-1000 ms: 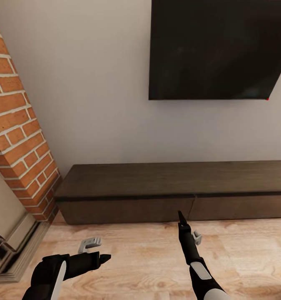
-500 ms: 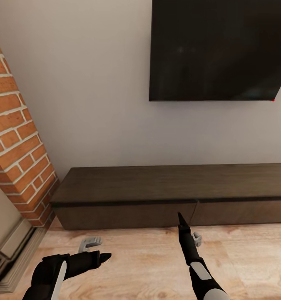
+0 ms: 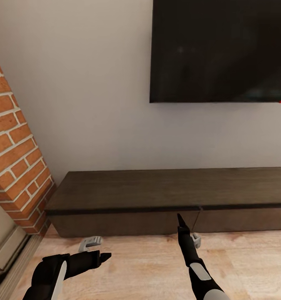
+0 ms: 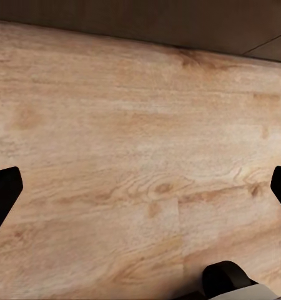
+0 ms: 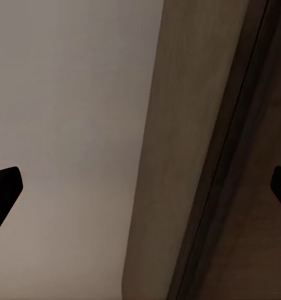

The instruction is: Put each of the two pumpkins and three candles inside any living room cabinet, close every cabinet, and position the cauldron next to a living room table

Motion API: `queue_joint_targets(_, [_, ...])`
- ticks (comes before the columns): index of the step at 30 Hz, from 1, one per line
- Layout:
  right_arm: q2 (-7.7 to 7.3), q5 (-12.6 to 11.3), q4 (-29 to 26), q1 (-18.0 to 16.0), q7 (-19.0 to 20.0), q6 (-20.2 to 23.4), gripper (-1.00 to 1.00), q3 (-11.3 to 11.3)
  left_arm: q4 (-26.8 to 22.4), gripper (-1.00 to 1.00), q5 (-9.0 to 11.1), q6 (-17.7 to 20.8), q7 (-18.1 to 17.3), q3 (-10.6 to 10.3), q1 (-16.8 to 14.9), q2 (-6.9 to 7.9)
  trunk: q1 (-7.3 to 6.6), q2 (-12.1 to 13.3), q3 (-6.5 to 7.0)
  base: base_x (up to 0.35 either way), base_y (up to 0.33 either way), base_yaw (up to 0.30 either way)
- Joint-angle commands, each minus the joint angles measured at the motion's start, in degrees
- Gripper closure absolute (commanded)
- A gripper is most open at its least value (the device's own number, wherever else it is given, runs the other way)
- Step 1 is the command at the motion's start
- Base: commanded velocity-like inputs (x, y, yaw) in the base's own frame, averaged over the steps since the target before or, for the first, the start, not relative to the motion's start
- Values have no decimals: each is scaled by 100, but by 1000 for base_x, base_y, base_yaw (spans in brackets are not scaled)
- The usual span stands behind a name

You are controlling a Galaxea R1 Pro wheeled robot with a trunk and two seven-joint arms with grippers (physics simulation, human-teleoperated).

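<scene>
The long dark cabinet lies across the lower middle of the head view, both drawer fronts shut, under the wall television. The right gripper, fingers apart and empty, points at the seam between drawers; the left gripper hangs low-left over the wood floor, fingers apart. Likely next is opening a drawer — with no handle, hook a fingertip into the seam or top gap and pull straight out.

Matt dark wood cabinet, pale grainy plank floor

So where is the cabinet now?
In the head view the cabinet stands against the wall under the screen, right of the brick column.
</scene>
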Motion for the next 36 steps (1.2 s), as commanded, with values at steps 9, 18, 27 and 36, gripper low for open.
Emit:
queue_joint_targets(9, [1, -32, 8, -3, 12, -6, -100, -4, -5, -100, -9, 32, -61, 37, -4, -6, 1, -2, -5, 79, 0, 0])
queue_joint_targets(18, [1, -34, 14, -3, -116, -6, -100, -8, -5, -100, -10, 43, -68, 51, -4, -6, 1, -2, -5, 2, 0, 0])
queue_joint_targets(27, [1, -30, 36, -3, -137, -6, -100, -8, -5, -100, -9, 50, -68, 80, -4, -6, 45, -82, -41, 0, 0, 0])
queue_joint_targets(36, [1, -30, 43, -3, -130, -10, -100, 1, -5, -100, -13, 50, -56, 52, -4, -13, 243, -443, -203, 0, 0, 0])
